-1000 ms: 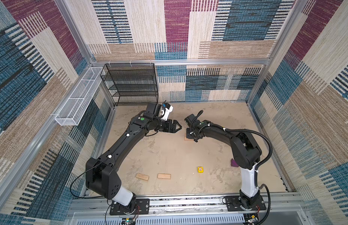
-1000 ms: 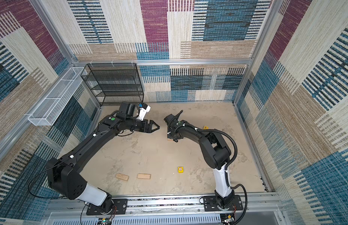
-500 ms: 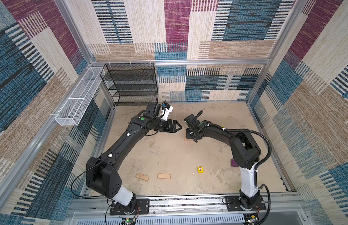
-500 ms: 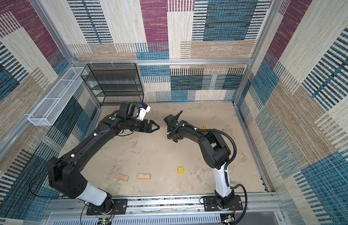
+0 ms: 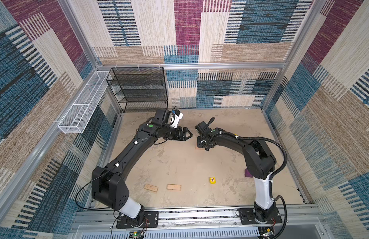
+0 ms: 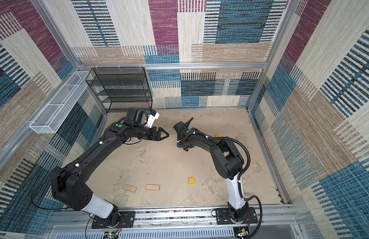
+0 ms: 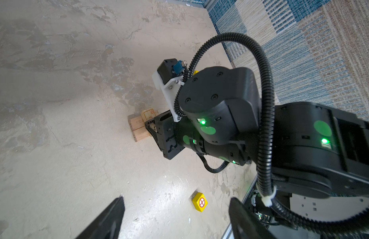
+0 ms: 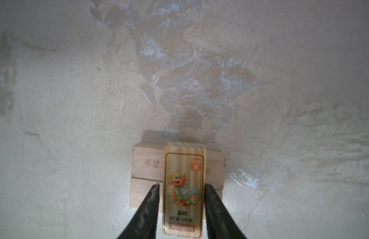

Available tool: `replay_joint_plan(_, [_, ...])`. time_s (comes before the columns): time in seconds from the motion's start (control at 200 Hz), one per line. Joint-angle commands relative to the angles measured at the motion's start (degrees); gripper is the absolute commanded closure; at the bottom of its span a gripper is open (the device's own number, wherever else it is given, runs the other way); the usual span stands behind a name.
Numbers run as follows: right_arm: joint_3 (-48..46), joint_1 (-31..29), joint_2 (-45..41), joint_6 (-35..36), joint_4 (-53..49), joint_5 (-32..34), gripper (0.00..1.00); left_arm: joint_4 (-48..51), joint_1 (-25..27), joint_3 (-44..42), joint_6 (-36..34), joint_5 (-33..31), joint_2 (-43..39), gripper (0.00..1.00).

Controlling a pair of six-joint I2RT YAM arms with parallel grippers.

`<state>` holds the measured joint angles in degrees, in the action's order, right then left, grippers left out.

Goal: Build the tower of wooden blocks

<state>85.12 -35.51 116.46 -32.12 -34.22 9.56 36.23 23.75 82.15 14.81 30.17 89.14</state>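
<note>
Walled by woven patchwork panels in blue, plum and tan; black mesh shelf at upper left. On the mottled beige tabletop, mid-frame: dragon-printed plank crossing two tan planks, flanked closely by the right pincer, grip impossible to tell. Left pincer spread wide, empty. Lower down: two loose planks, a yellow cube.

Black arms — white base links, green dots, ribbed cable.

Dragon plank lies crosswise on two side-by-side base planks — nearer the front, two loose planks left of a cube.
</note>
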Motion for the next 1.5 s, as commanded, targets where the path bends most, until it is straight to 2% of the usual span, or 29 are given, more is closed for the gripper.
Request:
replay_joint_plan(0.0, [0.22, -0.01, -0.21, -0.98, 0.91, -0.29, 0.60, -1.19, -0.11, -0.06, 0.12, 0.55, 0.24, 0.17])
replay_joint_plan(0.561, [-0.40, -0.01, -1.04, -1.28, 1.39, -2.51, 0.59, -1.17, -0.63, 0.02, 0.40, 0.85, 0.23, 0.17])
replay_joint_plan(1.498, [-1.06, 0.00, -0.53, 0.21, 0.98, -0.70, 0.60, -1.42, -1.25, -0.08, 0.72, 1.32, 0.13, 0.17])
